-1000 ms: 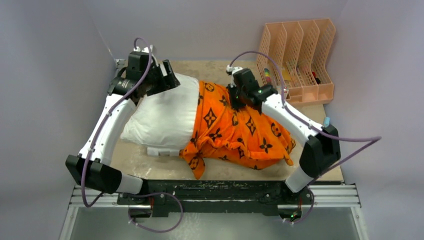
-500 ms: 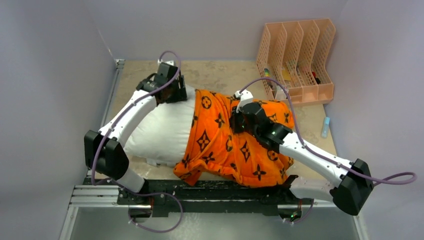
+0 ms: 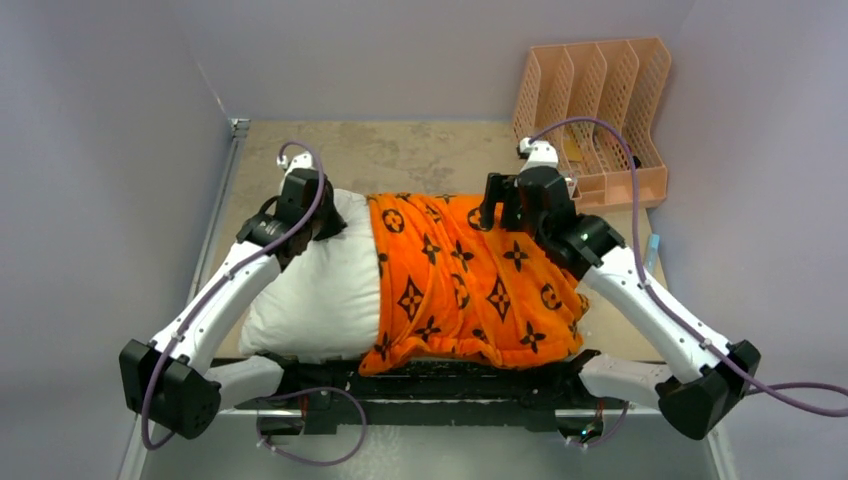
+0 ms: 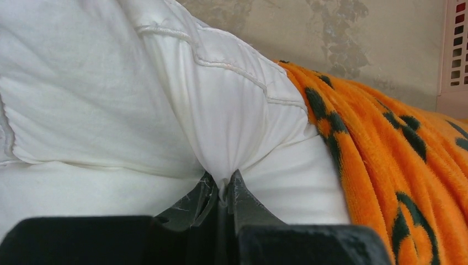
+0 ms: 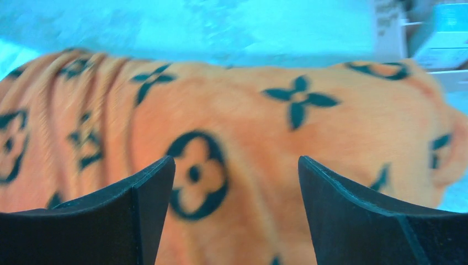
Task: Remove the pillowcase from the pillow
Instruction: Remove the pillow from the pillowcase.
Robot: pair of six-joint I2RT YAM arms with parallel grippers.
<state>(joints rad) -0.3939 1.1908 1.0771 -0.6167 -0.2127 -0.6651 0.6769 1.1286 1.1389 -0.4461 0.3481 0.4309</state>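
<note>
Pale lilac-grey walls close the space in on three sides, the back wall, the left wall and the right wall, all plain and evenly lit by soft light that throws no hard shadows. Between them lies a table with a mottled, worn beige top and a silver metal rail along its near edge. A peach plastic file rack with perforated dividers stands in the far right corner holding a few small coloured items too small to make out, and a small light-blue object lies at the table's right edge.
</note>
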